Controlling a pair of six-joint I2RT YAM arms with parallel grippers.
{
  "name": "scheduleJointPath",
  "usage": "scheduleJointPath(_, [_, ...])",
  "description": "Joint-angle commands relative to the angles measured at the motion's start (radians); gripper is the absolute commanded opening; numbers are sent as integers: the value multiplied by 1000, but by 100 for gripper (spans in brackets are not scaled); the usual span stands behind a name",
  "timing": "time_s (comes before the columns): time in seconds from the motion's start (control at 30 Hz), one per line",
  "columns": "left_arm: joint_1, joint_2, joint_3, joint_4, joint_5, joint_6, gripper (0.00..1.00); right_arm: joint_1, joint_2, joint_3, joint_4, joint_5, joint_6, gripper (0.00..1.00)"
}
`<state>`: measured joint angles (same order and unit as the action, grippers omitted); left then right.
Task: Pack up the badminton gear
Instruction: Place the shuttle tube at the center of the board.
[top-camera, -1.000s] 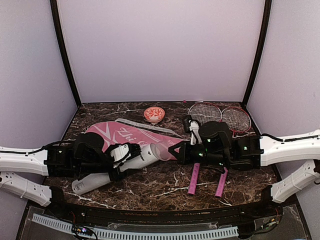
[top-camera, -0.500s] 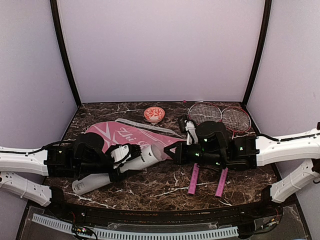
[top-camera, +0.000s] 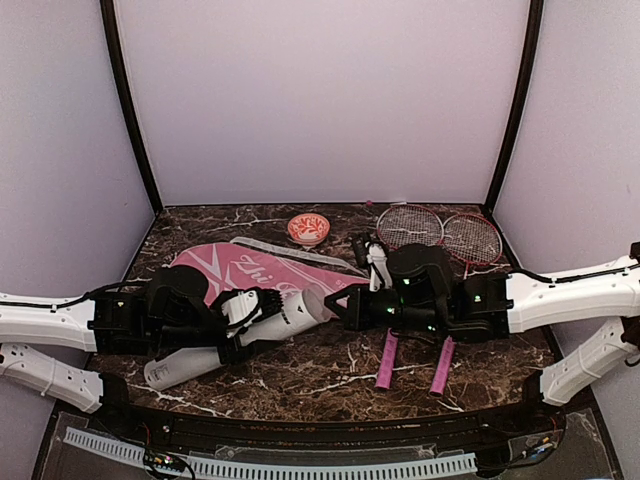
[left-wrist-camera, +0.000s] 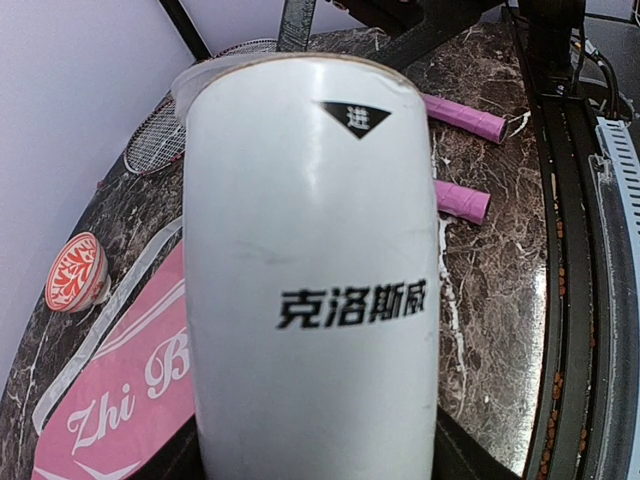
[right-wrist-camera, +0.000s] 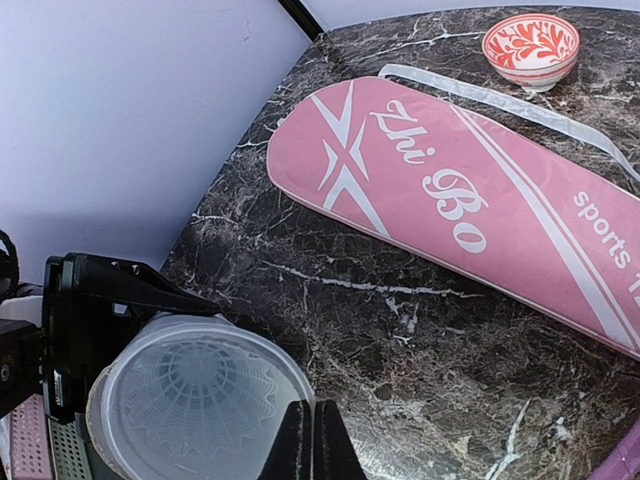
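My left gripper (top-camera: 262, 314) holds the middle of the long white tube (top-camera: 285, 312), which lies slanted above the table; in the left wrist view the tube (left-wrist-camera: 310, 270) fills the frame between the dark fingers. Its open end carries a translucent lid (right-wrist-camera: 195, 405), and a shuttlecock (right-wrist-camera: 190, 380) shows through it. My right gripper (right-wrist-camera: 312, 440) is shut, its tips against the lid's rim. The pink Zhi Bo cover (top-camera: 265, 270) lies flat behind the tube. Two red rackets (top-camera: 440, 232) lie at the back right, their pink handles (top-camera: 388, 358) under the right arm.
A small red-and-white bowl (top-camera: 308, 229) stands at the back centre, beyond the cover's clear strap (right-wrist-camera: 500, 100). Dark marble table (top-camera: 330, 375) with a black rail along its near edge. Purple walls close in the sides and back.
My right gripper has slid a little left, up to the tube's lidded end. The left arm and the tube have stayed put.
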<state>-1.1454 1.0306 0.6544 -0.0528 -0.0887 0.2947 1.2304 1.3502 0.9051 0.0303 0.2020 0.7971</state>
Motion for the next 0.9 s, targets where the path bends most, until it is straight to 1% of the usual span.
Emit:
scheduleJointPath(0.0, [3, -22, -10, 61, 10, -26, 64, 9, 6, 24, 48, -22, -18, 0])
scheduleJointPath(0.53, [3, -19, -10, 64, 11, -26, 64, 31, 22, 37, 10, -33, -69, 0])
scheduleJointPath(0.87, [3, -19, -10, 64, 10, -25, 64, 48, 77, 116, -116, -6, -159, 0])
